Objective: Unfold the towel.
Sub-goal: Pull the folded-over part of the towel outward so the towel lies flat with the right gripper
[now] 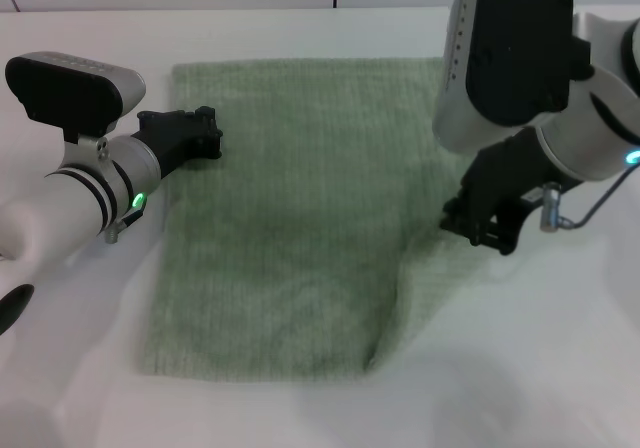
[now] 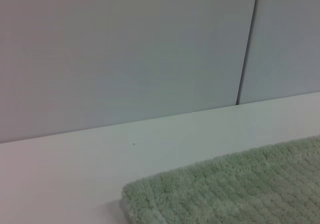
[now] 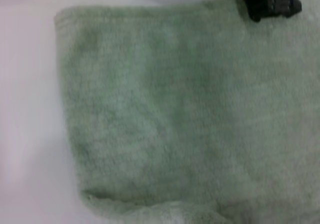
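The pale green towel (image 1: 290,218) lies on the white table (image 1: 300,418) with its near right corner lifted by my right gripper. A fold edge runs down its right part, with the lifted corner rising to my right gripper. My left gripper (image 1: 208,133) sits low at the towel's left edge near the far corner. It also shows as a black shape in the right wrist view (image 3: 270,1), at the towel's edge. My right gripper (image 1: 478,226) is raised above the towel's right edge, beside the fold. The left wrist view shows a towel corner (image 2: 225,189). The right wrist view is filled by the towel (image 3: 175,109).
A pale wall with a vertical seam (image 2: 247,44) stands behind the table. Bare white tabletop surrounds the towel on all sides. A thin wire loop (image 1: 590,208) hangs from my right wrist.
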`<act>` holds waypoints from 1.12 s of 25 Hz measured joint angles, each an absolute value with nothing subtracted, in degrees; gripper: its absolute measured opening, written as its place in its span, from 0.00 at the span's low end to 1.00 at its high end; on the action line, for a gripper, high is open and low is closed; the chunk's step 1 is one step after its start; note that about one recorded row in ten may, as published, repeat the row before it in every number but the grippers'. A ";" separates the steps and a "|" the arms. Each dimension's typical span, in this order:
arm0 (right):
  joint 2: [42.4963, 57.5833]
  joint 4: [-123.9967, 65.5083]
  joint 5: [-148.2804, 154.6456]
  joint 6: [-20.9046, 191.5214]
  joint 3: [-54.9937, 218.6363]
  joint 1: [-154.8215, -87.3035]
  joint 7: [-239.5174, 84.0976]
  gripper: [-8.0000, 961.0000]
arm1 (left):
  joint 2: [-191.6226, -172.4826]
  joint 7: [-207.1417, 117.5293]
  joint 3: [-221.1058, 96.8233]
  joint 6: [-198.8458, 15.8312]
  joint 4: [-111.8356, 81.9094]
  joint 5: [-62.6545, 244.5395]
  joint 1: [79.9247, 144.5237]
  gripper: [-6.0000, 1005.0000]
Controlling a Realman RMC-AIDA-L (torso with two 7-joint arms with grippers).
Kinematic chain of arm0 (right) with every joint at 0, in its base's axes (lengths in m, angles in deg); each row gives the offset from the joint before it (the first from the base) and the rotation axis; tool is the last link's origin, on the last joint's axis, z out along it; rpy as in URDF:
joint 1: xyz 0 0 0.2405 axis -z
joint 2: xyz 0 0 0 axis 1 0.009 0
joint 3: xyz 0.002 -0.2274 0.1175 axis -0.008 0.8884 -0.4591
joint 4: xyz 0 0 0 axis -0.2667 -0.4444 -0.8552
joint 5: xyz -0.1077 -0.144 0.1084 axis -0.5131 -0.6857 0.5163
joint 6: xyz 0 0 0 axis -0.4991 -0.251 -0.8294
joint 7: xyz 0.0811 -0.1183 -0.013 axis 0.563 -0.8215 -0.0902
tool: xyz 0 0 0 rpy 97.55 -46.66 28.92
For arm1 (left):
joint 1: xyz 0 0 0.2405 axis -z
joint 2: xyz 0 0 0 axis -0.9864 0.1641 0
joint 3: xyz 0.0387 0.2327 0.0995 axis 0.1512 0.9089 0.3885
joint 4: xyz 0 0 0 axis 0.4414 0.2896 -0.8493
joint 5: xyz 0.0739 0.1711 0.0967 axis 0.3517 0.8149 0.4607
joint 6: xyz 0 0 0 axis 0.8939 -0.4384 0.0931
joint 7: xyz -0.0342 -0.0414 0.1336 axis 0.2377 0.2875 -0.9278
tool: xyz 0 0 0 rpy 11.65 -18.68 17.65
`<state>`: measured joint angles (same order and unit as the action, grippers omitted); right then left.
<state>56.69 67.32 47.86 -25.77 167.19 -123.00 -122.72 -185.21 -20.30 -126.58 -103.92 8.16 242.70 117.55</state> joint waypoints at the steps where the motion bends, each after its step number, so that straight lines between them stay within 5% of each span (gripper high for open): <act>1: 56.68 67.13 47.64 -25.89 167.58 -122.86 -122.43 0.08 | -185.20 -20.31 -126.59 -103.92 8.16 242.70 117.55 0.00; 24: 56.37 61.37 48.54 -26.88 174.17 -123.66 -119.55 0.07 | -184.99 -20.35 -127.12 -103.45 8.79 242.70 117.47 0.00; 28: 56.30 61.32 48.77 -26.86 174.27 -124.34 -119.51 0.16 | -184.99 -20.35 -127.12 -103.44 8.82 242.69 117.47 0.00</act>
<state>56.30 61.32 48.77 -26.86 174.27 -124.34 -119.51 -184.99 -20.35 -127.12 -103.44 8.82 242.69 117.47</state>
